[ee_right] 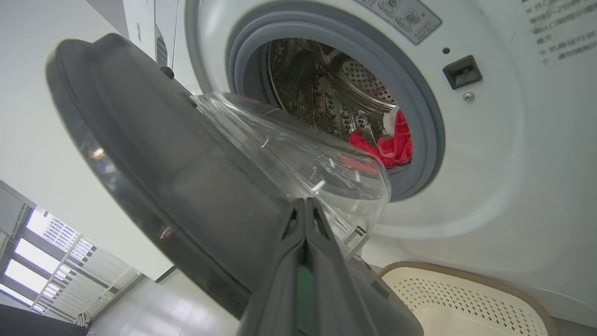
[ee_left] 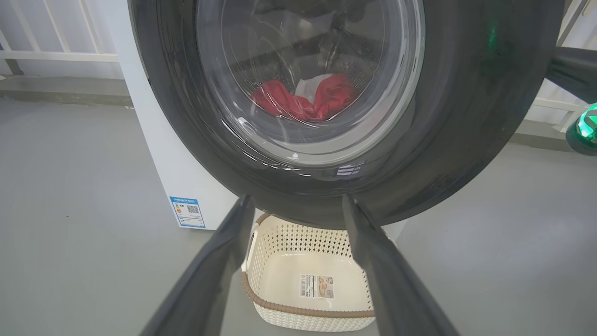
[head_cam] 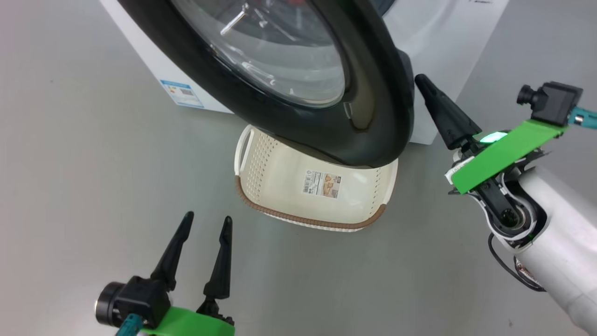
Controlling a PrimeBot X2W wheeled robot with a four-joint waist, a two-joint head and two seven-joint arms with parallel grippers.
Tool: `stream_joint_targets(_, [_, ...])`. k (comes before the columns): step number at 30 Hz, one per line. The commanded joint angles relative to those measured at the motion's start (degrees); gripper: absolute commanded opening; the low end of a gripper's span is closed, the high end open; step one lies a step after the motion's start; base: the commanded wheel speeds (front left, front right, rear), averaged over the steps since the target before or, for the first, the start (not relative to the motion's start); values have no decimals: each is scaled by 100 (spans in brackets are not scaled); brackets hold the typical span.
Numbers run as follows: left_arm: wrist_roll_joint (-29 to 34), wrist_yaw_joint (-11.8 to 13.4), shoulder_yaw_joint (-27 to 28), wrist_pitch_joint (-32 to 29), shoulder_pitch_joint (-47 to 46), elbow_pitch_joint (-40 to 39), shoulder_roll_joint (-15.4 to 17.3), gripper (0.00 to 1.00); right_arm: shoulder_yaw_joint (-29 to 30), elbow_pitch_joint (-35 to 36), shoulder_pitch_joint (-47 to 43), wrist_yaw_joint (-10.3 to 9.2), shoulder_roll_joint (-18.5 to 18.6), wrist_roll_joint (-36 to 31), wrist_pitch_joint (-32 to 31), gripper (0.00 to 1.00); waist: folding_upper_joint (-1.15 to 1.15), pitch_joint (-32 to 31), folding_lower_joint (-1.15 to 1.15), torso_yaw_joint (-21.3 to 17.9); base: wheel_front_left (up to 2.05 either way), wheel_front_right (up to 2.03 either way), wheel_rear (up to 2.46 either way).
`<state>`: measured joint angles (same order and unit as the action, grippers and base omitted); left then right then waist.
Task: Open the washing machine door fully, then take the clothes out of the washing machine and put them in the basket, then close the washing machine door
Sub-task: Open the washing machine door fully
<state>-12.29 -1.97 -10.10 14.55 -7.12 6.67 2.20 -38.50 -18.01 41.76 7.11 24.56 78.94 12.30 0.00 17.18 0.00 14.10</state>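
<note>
The washing machine door (head_cam: 373,107) stands partly open, its black ring and glass bowl (ee_left: 308,79) hanging over the cream basket (head_cam: 280,186). My right gripper (head_cam: 422,81) is shut, its tips just right of the door's free edge; in the right wrist view the closed fingers (ee_right: 305,210) rest against the inner rim of the door (ee_right: 154,154). Red clothes (ee_right: 392,142) with a white patch lie low in the steel drum of the washing machine (ee_right: 489,154), and show through the glass as clothes (ee_left: 303,100). My left gripper (head_cam: 206,218) is open over the floor, left of the basket (ee_left: 280,261).
Grey floor (head_cam: 93,163) surrounds the machine. A blue label sticker (head_cam: 183,93) marks the machine's lower front. The basket holds nothing but its bottom sticker (head_cam: 322,183). A white railing (ee_left: 56,42) and a window (ee_right: 51,252) lie beyond the machine.
</note>
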Motion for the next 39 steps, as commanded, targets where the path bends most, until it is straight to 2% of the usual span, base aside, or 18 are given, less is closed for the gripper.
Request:
stream_joint_targets(1, [-61,39,151,45,-122,-161,67,100,-101,121,60,37,40,135,-54,0,0,57,0,52,0,0,0])
stream_joint_targets(12, [-155,101,39,45,-161,-158,67,100,-785,372,382,37,321,750,-691,0,0,24,0,216,0,0,0])
stream_joint_targets(22, [-170,162,100,45,44,-102,67,100,-1347,643,255,37,361,807,-716,0,0,-286,0,527,0,0,0])
stream_joint_targets(39, [-180,223,82,45,213,62,67,100,-2047,898,276,37,201,884,-740,0,0,-503,0,1176,0,0,0])
